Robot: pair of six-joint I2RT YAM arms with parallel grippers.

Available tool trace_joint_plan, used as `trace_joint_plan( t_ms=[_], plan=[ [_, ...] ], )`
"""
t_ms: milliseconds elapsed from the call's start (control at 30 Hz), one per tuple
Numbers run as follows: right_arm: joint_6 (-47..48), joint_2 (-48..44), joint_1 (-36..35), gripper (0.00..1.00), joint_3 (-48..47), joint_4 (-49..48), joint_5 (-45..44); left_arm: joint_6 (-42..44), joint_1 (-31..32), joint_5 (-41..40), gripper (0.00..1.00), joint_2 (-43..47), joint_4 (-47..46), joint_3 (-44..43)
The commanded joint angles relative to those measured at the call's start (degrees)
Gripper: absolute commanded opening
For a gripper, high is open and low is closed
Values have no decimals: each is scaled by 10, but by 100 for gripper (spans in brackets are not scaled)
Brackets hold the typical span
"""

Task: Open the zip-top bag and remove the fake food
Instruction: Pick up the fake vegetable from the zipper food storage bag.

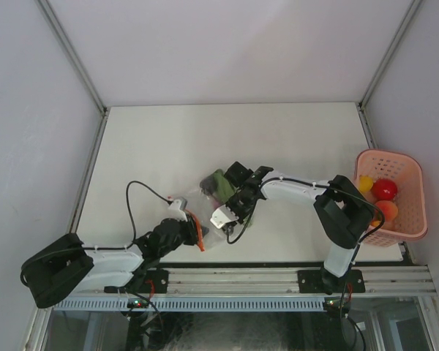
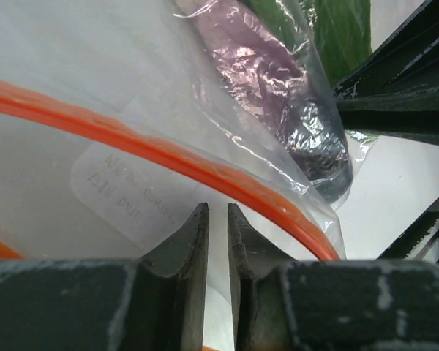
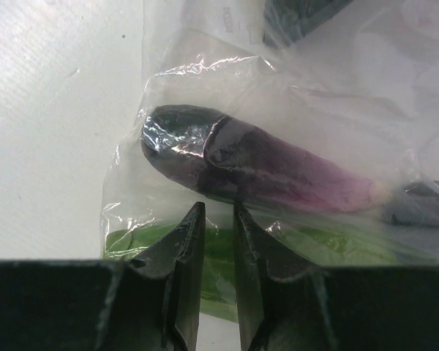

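The zip-top bag (image 1: 205, 203) lies on the desk (image 1: 205, 139), with a purple piece (image 3: 256, 164) and a green piece (image 3: 314, 245) of fake food inside. Your left pincer (image 2: 218, 212) and right pincer (image 3: 218, 210) stand narrow, grip unclear. If you pull, the slick film may slip free.

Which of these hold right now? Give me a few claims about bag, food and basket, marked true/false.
1. The purple toy is inside the zip-top bag. True.
2. The pink basket is empty. False: it holds red, yellow and orange toy pieces.
3. The basket stands at the right edge of the table. True.
4. The bag's zip strip is blue. False: it is orange.
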State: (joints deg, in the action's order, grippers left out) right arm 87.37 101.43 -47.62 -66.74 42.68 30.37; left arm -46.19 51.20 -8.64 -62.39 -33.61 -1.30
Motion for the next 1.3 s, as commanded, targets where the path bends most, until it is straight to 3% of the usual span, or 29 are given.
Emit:
trace_joint_plan(
  t_ms=[0, 300, 467, 600, 700, 800, 1033, 1267],
  plan=[
    [-36, 6, -15, 21, -3, -22, 37, -22, 0, 16, 20, -30, -63, -28],
    [-64, 13, -24, 20, -8, -31, 41, -91, 0, 6, 20, -117, -116, -38],
    [-75, 14, -23, 20, -9, -38, 32, -101, 0, -3, 5, -140, -133, -43],
    [-83, 19, -21, 20, -9, -43, 25, -102, 0, -2, 3, -136, -198, -23],
    [-87, 23, -19, 20, -9, -44, 18, -92, 0, 20, 11, -139, -298, 4],
    [-91, 21, -16, 20, -13, -44, 21, -86, 0, 43, 21, -154, -333, -3],
    [-99, 12, -7, 20, -13, -42, 30, -128, 0, 49, 30, -240, -436, -2],
    [-102, 12, -4, 20, -14, -38, 42, -185, -1, 41, 40, -306, -457, -14]
  ],
)
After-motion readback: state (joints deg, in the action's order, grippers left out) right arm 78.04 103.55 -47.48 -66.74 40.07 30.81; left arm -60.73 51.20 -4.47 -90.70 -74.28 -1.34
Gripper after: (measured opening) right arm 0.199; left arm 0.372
